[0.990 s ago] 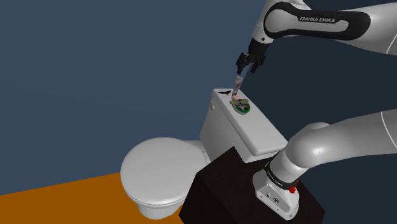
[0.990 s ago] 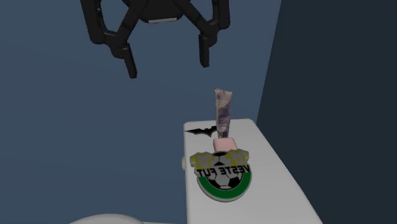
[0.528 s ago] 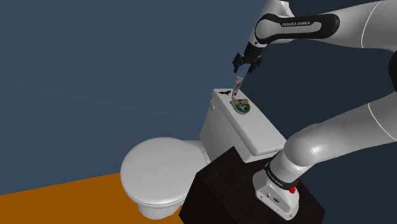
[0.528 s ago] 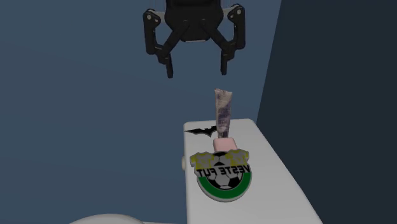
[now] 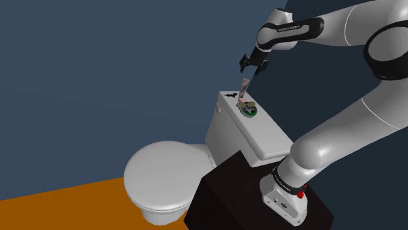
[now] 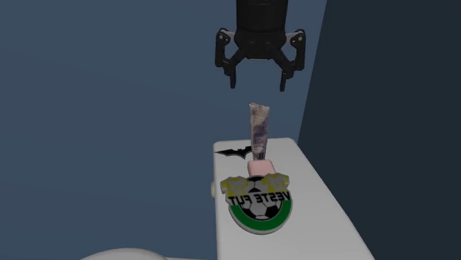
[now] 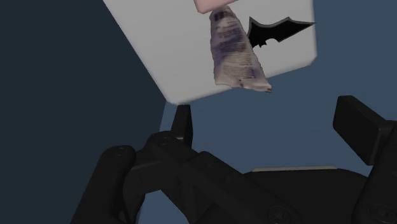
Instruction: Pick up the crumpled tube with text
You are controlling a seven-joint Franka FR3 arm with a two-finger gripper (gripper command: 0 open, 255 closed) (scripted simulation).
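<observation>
Tube (image 6: 258,133) with the crumpled sides and small print on it stands up straight on the white toilet tank lid (image 6: 319,203). It rests on its pink cap, and its flat crimped end points up. It is near the end of the lid that is far from the stand (image 5: 229,193), close to that end's edge. The print on it is too small to read.

A black bat shape (image 6: 235,152) lies flat on the lid just beside the tube, by the far corner. A round football badge (image 6: 257,205) with green, yellow and black on it lies flat on the lid too. It touches the pink cap on the side nearer the middle of the lid.

The black gripper (image 6: 257,86) hangs in the air over the tube and points down at it. Its two fingers stand wide apart and hold nothing. There is a gap between the fingertips and the top of the tube. It looks like the gripper is right over the tube, but from these angles that is hard to be sure of.

In the shoulder view the white arm bends up from the stand and over the tank. The round toilet seat lid (image 5: 160,173) is shut, with orange floor (image 5: 65,202) next to it and a dark blue wall behind.
</observation>
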